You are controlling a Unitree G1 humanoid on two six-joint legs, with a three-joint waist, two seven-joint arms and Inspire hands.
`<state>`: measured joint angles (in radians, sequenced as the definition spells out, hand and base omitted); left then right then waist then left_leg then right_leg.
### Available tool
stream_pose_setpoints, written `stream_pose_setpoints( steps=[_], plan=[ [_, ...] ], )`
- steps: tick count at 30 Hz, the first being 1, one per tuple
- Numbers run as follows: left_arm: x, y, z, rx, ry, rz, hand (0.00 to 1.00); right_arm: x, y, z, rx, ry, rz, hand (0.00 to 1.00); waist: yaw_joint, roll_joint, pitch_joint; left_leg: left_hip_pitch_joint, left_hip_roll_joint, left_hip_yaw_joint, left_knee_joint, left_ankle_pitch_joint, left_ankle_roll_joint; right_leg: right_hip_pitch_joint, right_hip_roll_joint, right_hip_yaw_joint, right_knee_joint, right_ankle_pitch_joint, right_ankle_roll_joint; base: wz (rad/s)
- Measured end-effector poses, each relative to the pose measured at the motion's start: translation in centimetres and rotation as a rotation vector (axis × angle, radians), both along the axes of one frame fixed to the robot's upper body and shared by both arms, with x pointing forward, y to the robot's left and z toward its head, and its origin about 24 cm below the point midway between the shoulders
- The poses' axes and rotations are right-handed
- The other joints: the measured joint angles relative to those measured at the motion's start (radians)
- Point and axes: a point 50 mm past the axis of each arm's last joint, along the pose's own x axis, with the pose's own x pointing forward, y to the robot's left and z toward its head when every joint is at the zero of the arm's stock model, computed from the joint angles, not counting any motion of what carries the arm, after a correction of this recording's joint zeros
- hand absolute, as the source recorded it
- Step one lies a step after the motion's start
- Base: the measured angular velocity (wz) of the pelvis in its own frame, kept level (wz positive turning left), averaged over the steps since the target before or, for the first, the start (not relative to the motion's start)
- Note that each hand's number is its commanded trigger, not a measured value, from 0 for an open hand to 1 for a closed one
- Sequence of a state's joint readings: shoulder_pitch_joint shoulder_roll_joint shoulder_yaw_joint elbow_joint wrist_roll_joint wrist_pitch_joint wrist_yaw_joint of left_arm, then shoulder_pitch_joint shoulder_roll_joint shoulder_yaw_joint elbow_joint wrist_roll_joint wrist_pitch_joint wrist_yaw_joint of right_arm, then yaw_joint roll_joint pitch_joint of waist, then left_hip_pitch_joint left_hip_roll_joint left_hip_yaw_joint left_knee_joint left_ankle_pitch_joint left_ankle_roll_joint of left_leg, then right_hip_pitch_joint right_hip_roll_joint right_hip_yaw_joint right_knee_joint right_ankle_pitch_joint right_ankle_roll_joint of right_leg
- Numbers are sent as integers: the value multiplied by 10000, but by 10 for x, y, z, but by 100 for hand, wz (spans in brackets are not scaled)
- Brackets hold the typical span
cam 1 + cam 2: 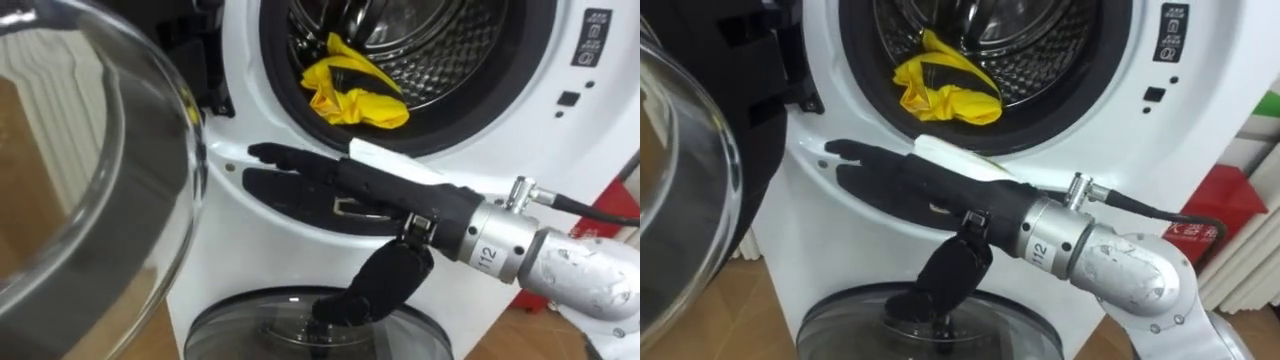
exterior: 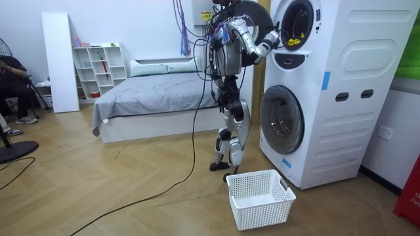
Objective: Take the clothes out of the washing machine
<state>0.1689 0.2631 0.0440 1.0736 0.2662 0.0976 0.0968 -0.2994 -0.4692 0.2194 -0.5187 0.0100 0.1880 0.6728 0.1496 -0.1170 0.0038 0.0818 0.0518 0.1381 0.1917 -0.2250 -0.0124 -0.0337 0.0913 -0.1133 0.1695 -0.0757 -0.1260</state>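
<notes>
The upper door (image 1: 90,180) of the washing machine (image 1: 560,150) is swung open to the left, giving free access to the drum (image 1: 440,50). The yellow cloth (image 1: 350,92) lies bunched inside the opening at the drum's front lip, with nothing touching it. The right hand (image 1: 370,190) is held just below that lip, close before the white front panel, fingers straight and holding nothing. Status, as judged: access is complete and reach is under way, but grasp and removal are not yet done, and the white basket (image 2: 259,196) on the floor at the machine's foot shows no clothes.
</notes>
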Motion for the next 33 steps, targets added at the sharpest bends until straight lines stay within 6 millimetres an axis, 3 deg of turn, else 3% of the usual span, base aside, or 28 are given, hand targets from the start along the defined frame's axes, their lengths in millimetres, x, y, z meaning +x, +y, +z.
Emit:
stream_pose_setpoints(
  steps=[12, 16, 21, 28, 33],
  plan=[
    [1, -2, -1, -93, -177, 100, 0, 0, 6, 21, 1270, -682, 448, 0, -76, 159, 64, 208, -69, -120, -253, -1, 10, 180, -45, -177, -194, -63, 83, 3],
    [-3, -7, -3, -150, -70, 172, 0, 2, 3, 25, 1549, -1169, -13, 0, -88, 420, 86, 371, -112, -277, -290, -21, 44, 378, -85, -256, -194, -132, 151, 10],
    [-14, -13, -7, -193, 105, 538, 0, 5, -5, 31, 1981, -1704, -905, 0, -96, 549, -17, 343, -116, -304, -289, -23, 49, 352, -91, -267, -191, -145, 158, 1],
    [-24, -9, -6, 101, 171, 1220, 0, 8, -31, 46, 3125, -2900, -2857, 0, -268, 519, -50, 334, -113, -314, -269, -22, 48, 350, -87, -255, -191, -165, 158, 0],
    [-26, -6, -5, 465, 60, 1348, 0, 7, -35, 50, 3756, -3439, -3339, 0, -543, 476, -88, 335, -113, -301, -264, -22, 48, 358, -88, -256, -187, -172, 161, 0]
  ],
)
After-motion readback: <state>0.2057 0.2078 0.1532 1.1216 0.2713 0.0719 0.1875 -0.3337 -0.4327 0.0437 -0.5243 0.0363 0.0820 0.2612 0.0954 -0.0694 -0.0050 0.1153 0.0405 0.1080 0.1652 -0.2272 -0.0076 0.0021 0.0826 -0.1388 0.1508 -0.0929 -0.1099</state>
